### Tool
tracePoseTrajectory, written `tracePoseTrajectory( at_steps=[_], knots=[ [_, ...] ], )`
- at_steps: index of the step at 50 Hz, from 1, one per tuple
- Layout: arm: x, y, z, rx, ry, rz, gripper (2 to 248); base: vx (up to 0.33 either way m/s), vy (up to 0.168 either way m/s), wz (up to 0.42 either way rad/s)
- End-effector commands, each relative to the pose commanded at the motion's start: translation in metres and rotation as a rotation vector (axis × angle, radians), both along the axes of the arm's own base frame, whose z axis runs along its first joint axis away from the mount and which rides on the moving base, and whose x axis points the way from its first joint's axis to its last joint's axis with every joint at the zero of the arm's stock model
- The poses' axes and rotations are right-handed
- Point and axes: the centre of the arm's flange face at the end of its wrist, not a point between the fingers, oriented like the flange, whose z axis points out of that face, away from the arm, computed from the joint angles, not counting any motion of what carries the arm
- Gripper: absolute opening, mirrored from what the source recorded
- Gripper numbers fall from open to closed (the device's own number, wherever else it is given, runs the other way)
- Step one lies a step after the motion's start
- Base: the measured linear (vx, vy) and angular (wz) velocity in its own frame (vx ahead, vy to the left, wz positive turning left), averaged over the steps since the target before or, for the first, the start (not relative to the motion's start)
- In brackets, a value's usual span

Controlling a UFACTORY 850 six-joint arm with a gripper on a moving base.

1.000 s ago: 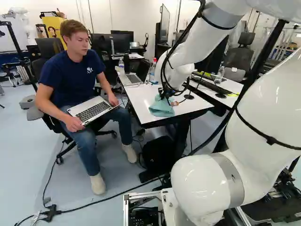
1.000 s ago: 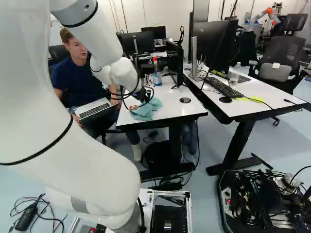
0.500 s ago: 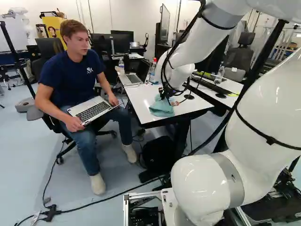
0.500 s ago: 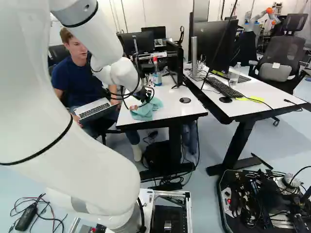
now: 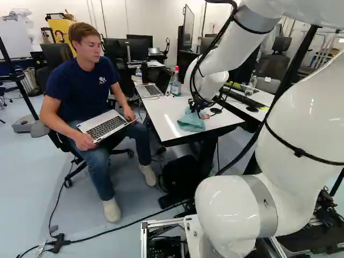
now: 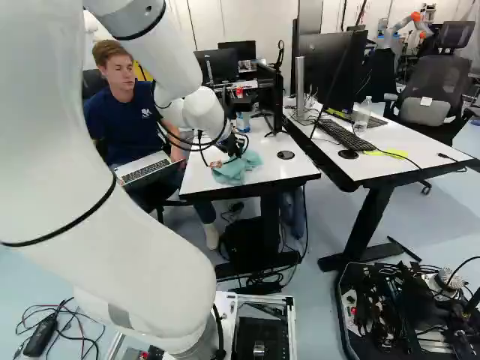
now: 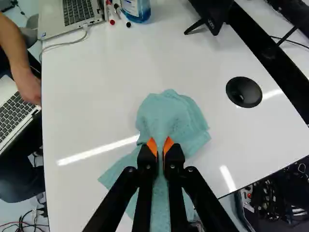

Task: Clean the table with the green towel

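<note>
One green towel (image 7: 170, 115) lies bunched on the worktop (image 7: 91, 92), pinched in your nearly closed jaws, and it has just slid with them toward the right of both base views, so your wiping looks under way but unfinished

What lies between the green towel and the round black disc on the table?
Only bare tabletop lies between towel and disc, as the wrist view shows.

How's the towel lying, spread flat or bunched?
Bunched. In the wrist view the towel is pinched between the jaws, layers overlap ahead of them, and a loose part lies on the table.
</note>
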Motion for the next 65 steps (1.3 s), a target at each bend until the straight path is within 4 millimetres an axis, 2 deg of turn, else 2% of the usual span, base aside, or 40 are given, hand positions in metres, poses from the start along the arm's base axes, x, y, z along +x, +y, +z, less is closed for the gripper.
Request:
tracePoseTrajectory(
  at_steps=[13,33,47,65],
  knots=[
    [0.019,-0.02,0.0,0.0,0.0,-0.039,35,0.0,0.0,0.0],
    [0.058,-0.04,0.001,-0.001,-0.007,-0.068,35,0.0,0.0,0.0],
    [0.082,-0.051,0.011,-0.005,-0.034,-0.081,35,0.0,0.0,0.0],
    [0.09,-0.058,0.012,-0.006,-0.04,-0.091,35,0.0,0.0,0.0]
  ],
)
